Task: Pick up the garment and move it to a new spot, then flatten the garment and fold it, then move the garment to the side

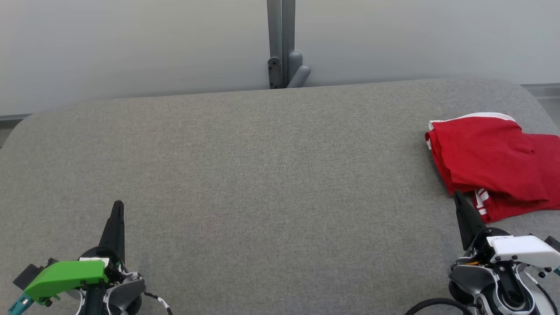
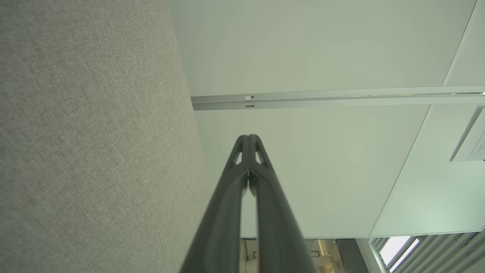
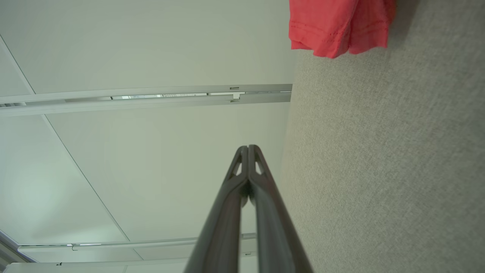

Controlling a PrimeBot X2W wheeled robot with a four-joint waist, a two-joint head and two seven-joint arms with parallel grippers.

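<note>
**Desk:** Where does your job stand?

**Floor:** You have the red jersey (image 1: 490, 162) lying folded at 3 o'clock on the grey padded table (image 1: 262, 175), close to its edge. The move to the side looks done, so the last step seems finished.

**Desk:** And the arms?

**Floor:** Your left gripper (image 1: 118, 204) rests at 7 o'clock and your right gripper (image 1: 457, 195) at 5 o'clock, near the jersey but clear of it. Both point toward 12, fingers pressed together, holding nothing. Your next move likely calls only for checking the fold.
</note>
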